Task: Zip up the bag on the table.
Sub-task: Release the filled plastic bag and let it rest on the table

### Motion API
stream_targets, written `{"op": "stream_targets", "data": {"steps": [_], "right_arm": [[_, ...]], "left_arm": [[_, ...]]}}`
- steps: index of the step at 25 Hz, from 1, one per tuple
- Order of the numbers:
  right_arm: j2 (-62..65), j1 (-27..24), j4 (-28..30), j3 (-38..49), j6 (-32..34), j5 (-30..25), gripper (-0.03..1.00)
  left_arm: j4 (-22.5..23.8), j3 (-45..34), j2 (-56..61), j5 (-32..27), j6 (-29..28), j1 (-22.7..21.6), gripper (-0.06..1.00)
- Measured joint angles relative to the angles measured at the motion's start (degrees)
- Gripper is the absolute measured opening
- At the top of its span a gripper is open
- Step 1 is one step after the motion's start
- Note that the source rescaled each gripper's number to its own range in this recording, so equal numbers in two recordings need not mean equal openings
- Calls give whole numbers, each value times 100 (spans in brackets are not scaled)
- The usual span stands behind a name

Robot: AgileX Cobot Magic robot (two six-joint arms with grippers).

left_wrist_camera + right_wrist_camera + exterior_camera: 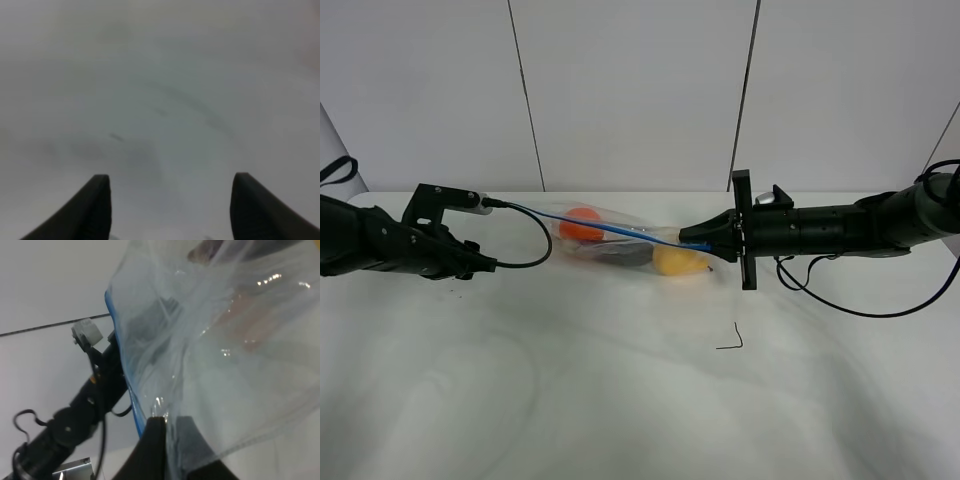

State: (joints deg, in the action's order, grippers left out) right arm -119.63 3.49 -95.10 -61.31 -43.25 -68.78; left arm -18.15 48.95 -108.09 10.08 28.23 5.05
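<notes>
Exterior high: the bag sits at the far middle of the table, stretched between the two arms. The right gripper is clamped on the bag's right end, at the blue zipper strip. The strip runs left toward the left arm's wrist mount; can't tell from here if it touches. The left gripper sits low, left of the bag.

Left wrist view adds: left gripper fingers stand apart, facing only a blurred white surface.

Right wrist view adds: right gripper fingers are together on crinkly clear film just beside the blue strip, with the left arm visible past the bag.

Contents seen through the plastic: orange item on the left, dark purple item in the middle, yellow item nearest the right gripper. Exact types unclear.

Around: a black cable loops off the left arm just beside the bag's left end. A small black bent mark is on the table nearer the camera, apart from the bag.
</notes>
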Motion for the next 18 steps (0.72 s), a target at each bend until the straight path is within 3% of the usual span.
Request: {"op": "stream_targets", "data": {"steps": [3,8,13,18], "right_arm": [[0,0,0,0,0,0,0],[0,0,0,0,0,0,0],[0,0,0,0,0,0,0],[0,0,0,0,0,0,0]], "left_arm": [[16,425,6,-1041,0,0,67],[10,735,24,-1637,-41,0,67],[-24,888,24,-2524,-604,0,92],[120,1561,24,-3772,-1231,-100,99]]}}
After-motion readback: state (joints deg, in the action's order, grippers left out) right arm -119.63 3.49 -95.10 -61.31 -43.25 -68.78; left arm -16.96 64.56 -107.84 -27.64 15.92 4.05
